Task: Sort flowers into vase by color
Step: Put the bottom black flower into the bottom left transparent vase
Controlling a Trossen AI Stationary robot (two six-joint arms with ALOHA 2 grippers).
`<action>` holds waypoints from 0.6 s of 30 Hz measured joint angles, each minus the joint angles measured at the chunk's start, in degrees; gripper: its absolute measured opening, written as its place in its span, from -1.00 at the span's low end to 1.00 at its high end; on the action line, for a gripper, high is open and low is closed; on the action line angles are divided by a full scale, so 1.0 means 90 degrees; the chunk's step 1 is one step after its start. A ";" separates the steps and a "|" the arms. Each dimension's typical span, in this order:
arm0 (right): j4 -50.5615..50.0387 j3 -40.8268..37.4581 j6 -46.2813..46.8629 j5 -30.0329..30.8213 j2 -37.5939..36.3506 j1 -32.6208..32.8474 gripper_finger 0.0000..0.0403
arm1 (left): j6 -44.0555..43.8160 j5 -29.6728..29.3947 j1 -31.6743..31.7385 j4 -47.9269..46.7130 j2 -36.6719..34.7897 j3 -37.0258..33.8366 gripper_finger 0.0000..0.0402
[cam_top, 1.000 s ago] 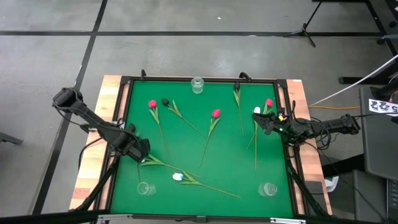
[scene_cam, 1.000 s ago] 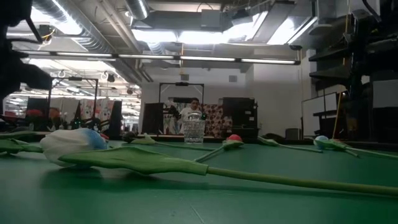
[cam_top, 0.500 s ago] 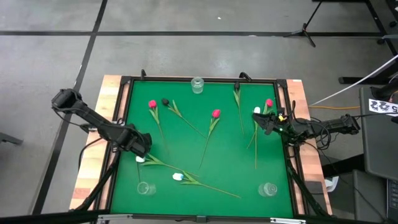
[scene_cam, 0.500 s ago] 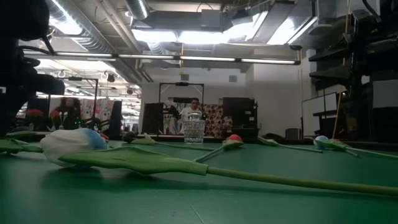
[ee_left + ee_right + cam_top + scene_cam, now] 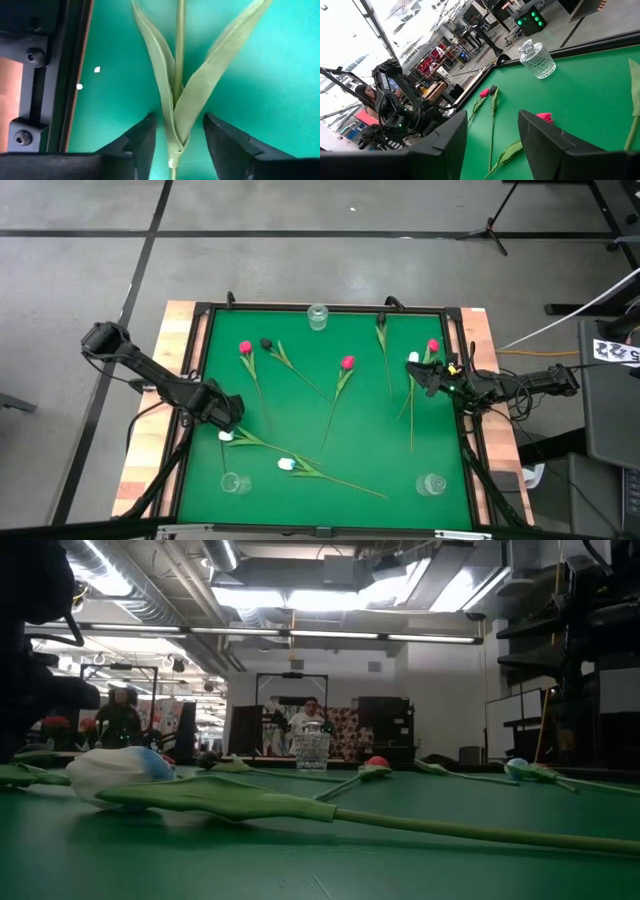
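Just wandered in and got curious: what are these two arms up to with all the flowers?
The arms are sorting tulips into vases. The left pincer is low at the table's left edge, straddling the stem of a tulip, not yet gripping. The right pincer waits open by the right edge. All three glass vases look empty.

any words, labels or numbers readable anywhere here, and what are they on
Nothing can be read for sure.
White tag on the dark stand at the table's right edge, high view: dark characters, too small to read.
Flowers, glass vases and green table mat: no print.
Room behind, low view: no sign can be read.
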 joint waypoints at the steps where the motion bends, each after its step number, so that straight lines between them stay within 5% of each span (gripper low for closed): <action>1: 0.0002 0.0000 0.0000 0.0000 0.0000 0.0000 -0.12 | 0.0075 -0.0007 0.0001 0.0017 -0.0016 -0.0009 -0.28; 11: 0.0002 0.0000 0.0000 0.0000 0.0000 -0.0002 -0.12 | 0.0510 -0.0038 0.0002 0.0025 -0.0010 -0.0016 -0.87; 18: 0.0002 0.0000 0.0000 0.0000 0.0000 0.0000 -0.12 | 0.0653 -0.0207 0.0001 -0.0269 0.0028 0.0263 -0.95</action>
